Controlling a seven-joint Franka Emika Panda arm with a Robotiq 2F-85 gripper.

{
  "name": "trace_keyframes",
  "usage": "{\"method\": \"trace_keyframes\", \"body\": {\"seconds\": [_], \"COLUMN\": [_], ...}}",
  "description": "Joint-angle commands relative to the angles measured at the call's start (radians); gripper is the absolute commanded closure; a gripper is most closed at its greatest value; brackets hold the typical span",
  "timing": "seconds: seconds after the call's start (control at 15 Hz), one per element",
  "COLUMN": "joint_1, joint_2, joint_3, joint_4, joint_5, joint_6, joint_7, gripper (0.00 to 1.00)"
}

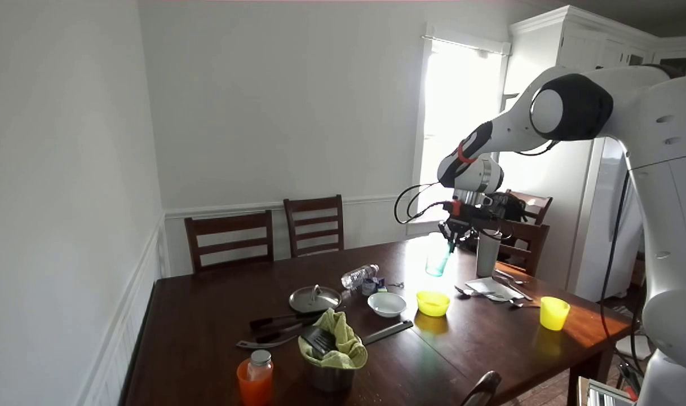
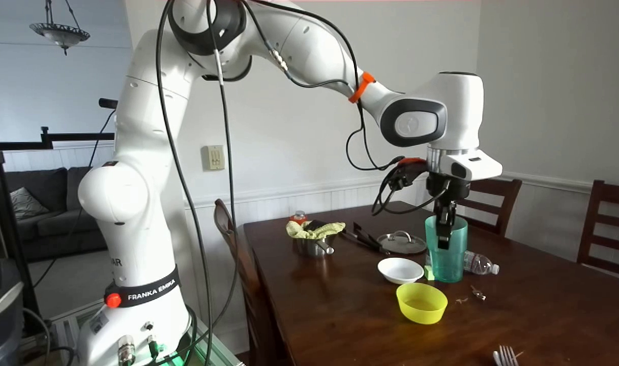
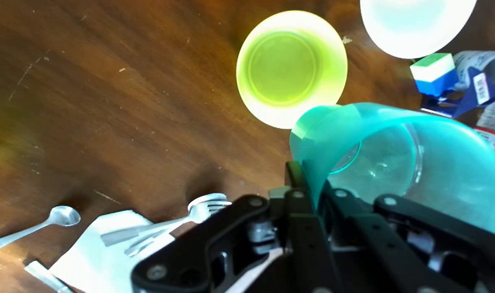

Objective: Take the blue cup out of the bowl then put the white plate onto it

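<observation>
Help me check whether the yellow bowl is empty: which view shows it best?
The wrist view: it looks down into the yellow bowl, showing its bare floor; the blue cup hides some rim. Both exterior views show it unblocked but from the side, with only part of the inside.

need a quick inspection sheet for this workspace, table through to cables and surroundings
Surface: dark wooden table; light scratches in the wrist view
Job's things: blue cup out of the lime-green bowl; white plate apart from the bowl, not on it
Clutter: metal pot, pot lid, bottle on its side, yellow cup, fork, spoon
Gripper: shut on the blue cup's wall
Cables: black, hanging along the arm; snags, nothing seen
Surroundings: chairs at the table; bright window beyond it
</observation>
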Motion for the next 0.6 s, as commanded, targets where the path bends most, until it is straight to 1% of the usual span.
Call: {"method": "trace_keyframes", "body": {"seconds": [0.0,0.07,0.13,0.53], "joint_1": [-0.013,-0.016,-0.009,-0.014], "joint_2": [0.019,0.028,0.01,0.027], "joint_3": [-0.031,-0.039,-0.026,-0.035], "joint_4": [0.019,0.022,0.005,0.006], "joint_5": [-0.021,-0.019,-0.007,-0.008], "joint_6": [-0.003,-0.006,0.0,0.001], "joint_7": [0.039,0.046,0.018,0.025], "gripper": [0.99,0.99,0.95,0.95]}}
